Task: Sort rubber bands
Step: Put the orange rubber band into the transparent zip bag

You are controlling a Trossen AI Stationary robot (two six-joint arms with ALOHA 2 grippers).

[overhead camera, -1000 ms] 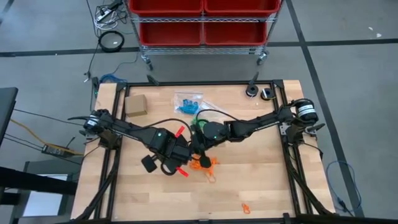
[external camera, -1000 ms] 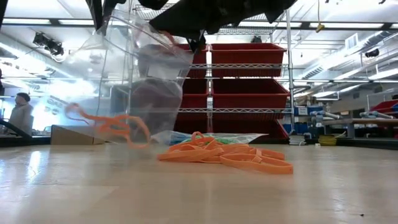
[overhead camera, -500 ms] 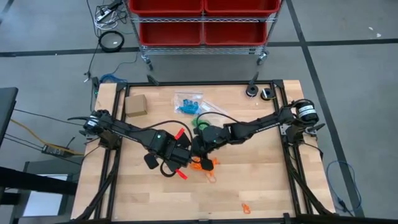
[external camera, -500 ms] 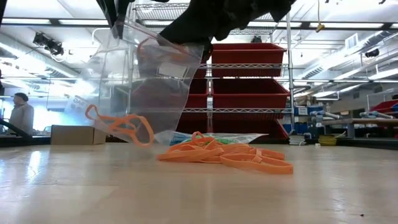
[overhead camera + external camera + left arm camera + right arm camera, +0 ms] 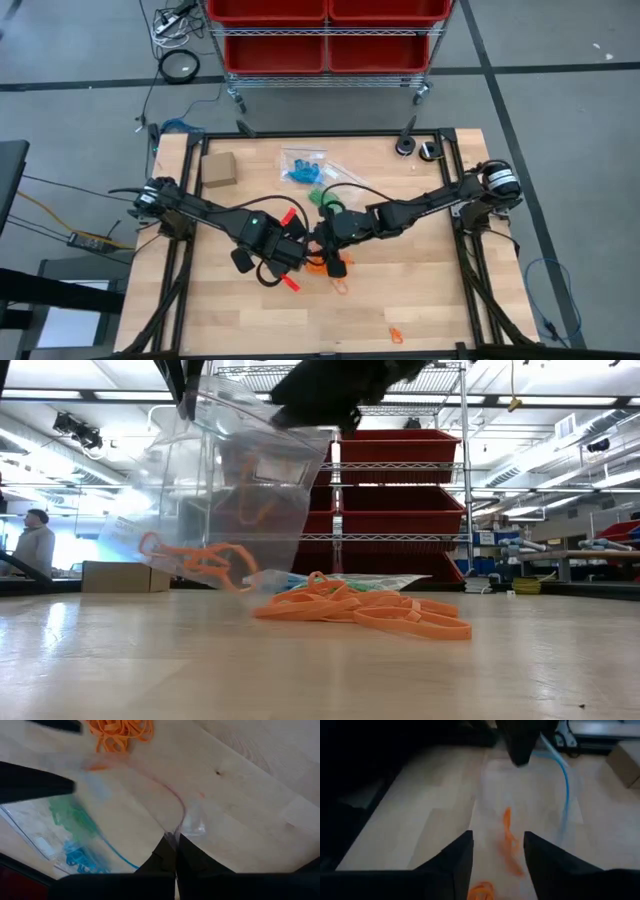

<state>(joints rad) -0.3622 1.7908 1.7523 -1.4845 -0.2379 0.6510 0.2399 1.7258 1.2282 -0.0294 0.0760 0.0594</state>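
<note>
Orange rubber bands (image 5: pixel 195 558) show inside the clear bag (image 5: pixel 215 480) pinched by left fingers (image 5: pixel 172 851); right fingers (image 5: pixel 461 851) apart

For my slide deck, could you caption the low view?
Clear zip bag held above the table, orange rubber bands inside, a loose pile of orange rubber bands beside it.

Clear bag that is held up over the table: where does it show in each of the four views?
Low view: the clear bag hangs at upper left, above the table.
Left wrist view: pinched in the left gripper, spreading ahead.
Right wrist view: straight ahead of the right gripper.
High view: mid-table between the arms, hard to make out.
Shared landmark: the orange band pile.
</note>
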